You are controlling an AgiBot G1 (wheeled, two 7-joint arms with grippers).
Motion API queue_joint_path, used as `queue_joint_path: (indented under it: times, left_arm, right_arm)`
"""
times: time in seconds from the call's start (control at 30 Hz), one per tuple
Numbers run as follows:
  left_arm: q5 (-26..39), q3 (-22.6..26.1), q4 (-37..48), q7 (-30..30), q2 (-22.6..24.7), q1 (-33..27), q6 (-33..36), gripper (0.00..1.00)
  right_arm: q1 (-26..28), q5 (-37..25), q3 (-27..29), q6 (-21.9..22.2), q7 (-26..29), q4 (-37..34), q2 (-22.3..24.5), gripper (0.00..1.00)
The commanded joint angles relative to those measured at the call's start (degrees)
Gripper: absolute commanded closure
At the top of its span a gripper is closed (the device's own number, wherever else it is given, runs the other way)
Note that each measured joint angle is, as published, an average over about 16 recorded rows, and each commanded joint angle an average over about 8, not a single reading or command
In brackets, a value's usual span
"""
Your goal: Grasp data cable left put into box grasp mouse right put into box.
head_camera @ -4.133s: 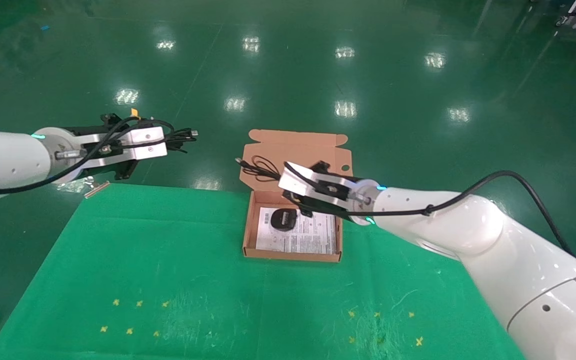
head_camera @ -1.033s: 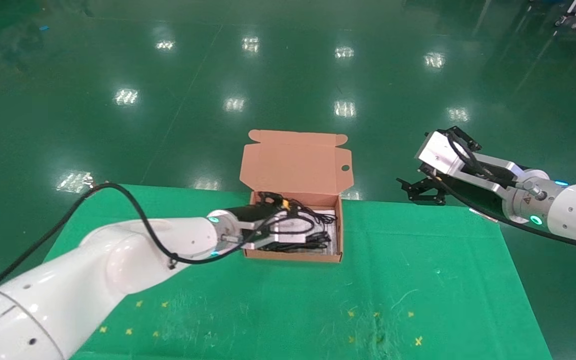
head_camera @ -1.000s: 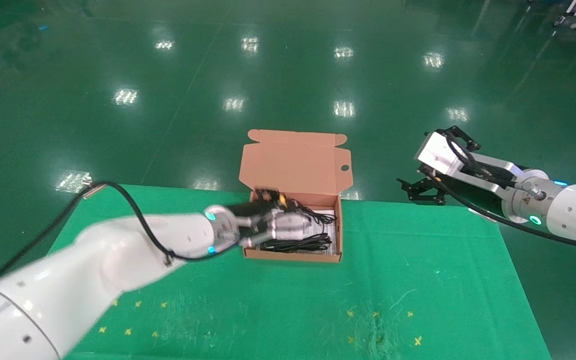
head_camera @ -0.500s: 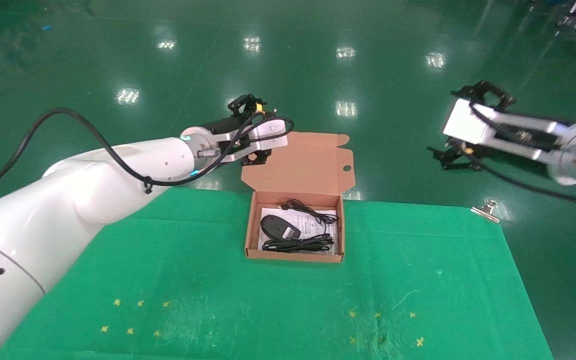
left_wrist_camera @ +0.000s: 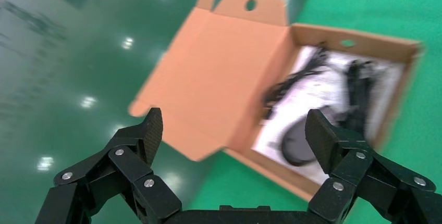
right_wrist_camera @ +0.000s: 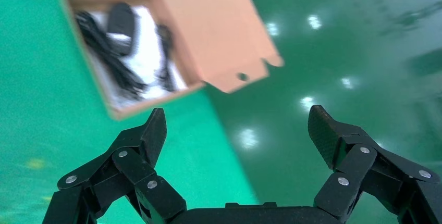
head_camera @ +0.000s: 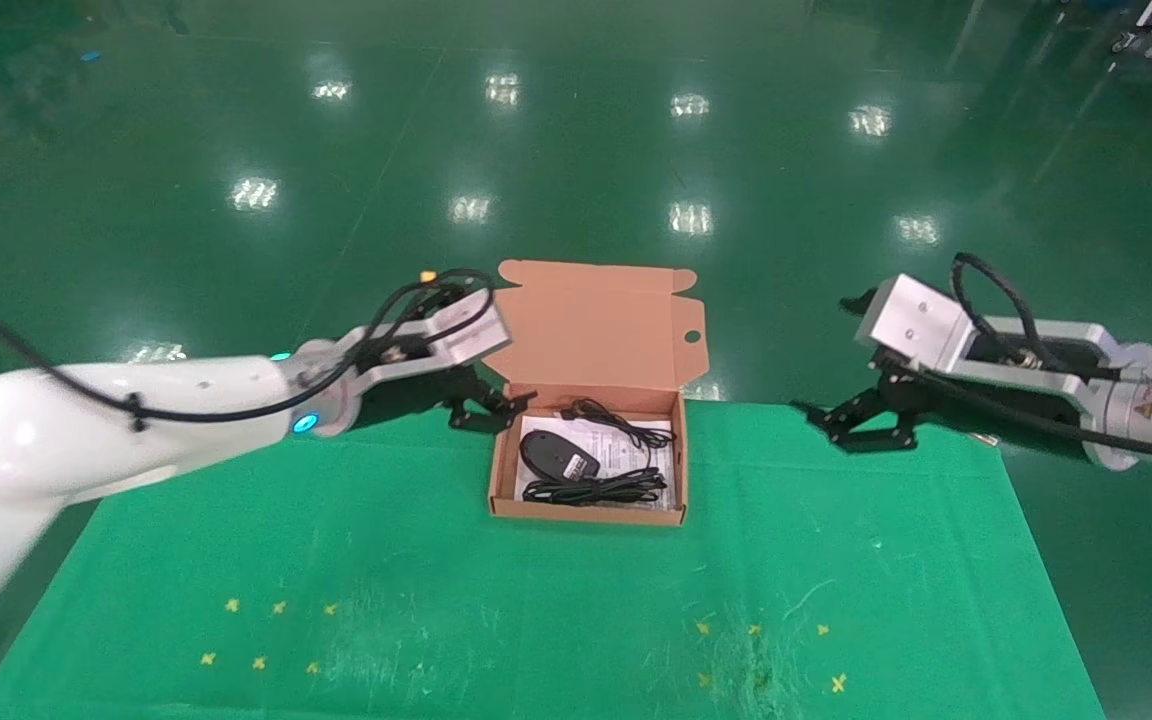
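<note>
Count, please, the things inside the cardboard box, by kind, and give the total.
Mouse with its thin cord: 1
Data cable bundle: 1
Printed sheet under them: 1
Total in the box: 3

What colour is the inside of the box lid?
Plain brown cardboard; the open lid of the box shows best in the head view.

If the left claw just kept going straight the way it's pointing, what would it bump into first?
Most likely the box's raised lid: the open left gripper points at it from beside the box, with nothing between. Depth is hard to judge.
</note>
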Motion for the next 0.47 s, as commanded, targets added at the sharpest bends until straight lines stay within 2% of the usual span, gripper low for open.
queue_joint_path:
  times: [0.03,0.37,0.47]
  left_arm:
    - [-2.35,-1.46,-1.22,-0.12,-1.44,1.05,2.27,0.0]
    - [-14.0,-8.71,-7.24,-0.72,-8.6,6.24,13.51,0.0]
    - [-15.75,-9.79,-8.15,-0.81,-9.67,7.02,15.19,0.0]
  right_arm:
    - [-0.99,2.25,1.34,-1.86,-0.5,0.01,0.11,0.0]
    - [-5.87,13.43,8.0,-11.1,-2.98,0.06,0.67,0.0]
    - [-6.6,15.11,9.0,-12.48,-3.35,0.07,0.75,0.0]
